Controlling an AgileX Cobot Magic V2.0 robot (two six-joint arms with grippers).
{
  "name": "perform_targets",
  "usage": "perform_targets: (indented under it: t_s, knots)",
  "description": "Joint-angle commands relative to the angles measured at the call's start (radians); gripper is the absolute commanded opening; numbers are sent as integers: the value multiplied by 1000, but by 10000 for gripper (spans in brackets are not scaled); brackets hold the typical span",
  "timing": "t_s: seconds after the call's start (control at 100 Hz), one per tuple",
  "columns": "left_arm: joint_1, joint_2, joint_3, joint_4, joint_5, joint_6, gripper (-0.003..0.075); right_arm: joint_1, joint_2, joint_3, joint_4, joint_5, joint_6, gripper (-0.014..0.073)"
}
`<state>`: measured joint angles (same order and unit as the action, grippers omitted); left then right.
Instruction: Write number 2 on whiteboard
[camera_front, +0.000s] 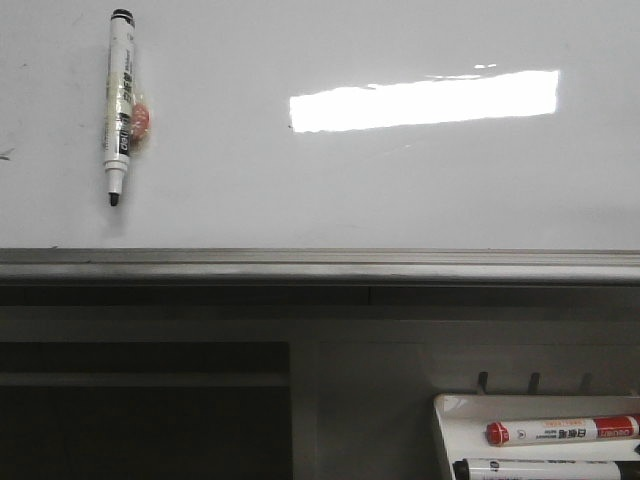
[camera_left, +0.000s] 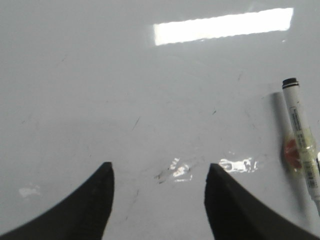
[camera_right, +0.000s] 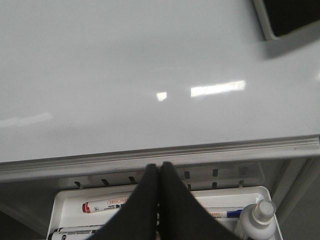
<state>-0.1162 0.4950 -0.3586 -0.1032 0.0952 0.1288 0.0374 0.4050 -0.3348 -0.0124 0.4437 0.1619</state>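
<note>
The whiteboard (camera_front: 400, 180) is a glossy white surface with a grey edge strip (camera_front: 320, 265) along its near side. The number 2 is out of view; only faint smudges show. A white-barrelled black marker (camera_front: 119, 100) lies on the board at the far left, its uncapped tip toward the edge strip and a reddish lump taped to its middle. My left gripper (camera_left: 159, 172) is open over bare board, with the marker (camera_left: 301, 145) off to one side, apart from the fingers. My right gripper (camera_right: 159, 167) is shut with nothing seen between its fingers, just off the board's edge strip (camera_right: 200, 150).
A white tray (camera_front: 450, 410) hangs below the board's edge at the front right. It holds a red-capped marker (camera_front: 560, 430) and a black one (camera_front: 540, 469). The right wrist view also shows a blue marker and a white bottle (camera_right: 257, 217) in that tray. A bright light reflection (camera_front: 425, 100) crosses the board.
</note>
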Motion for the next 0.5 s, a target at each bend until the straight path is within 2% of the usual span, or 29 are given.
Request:
perform_targets:
  t_s: [0.0, 0.11, 0.2, 0.49]
  knots:
    - [-14, 46, -29, -25, -184, -2, 463, 2, 13, -28, 2, -87, -2, -61]
    - [-23, 106, -29, -76, -269, -1, 421, 2, 13, -28, 25, -73, -2, -60]
    - [-76, 171, -29, -73, -324, -21, 393, 2, 15, -26, 25, -62, -2, -61]
    - [-451, 431, -29, -80, -529, -53, 386, 2, 15, 0, 25, -106, -2, -60]
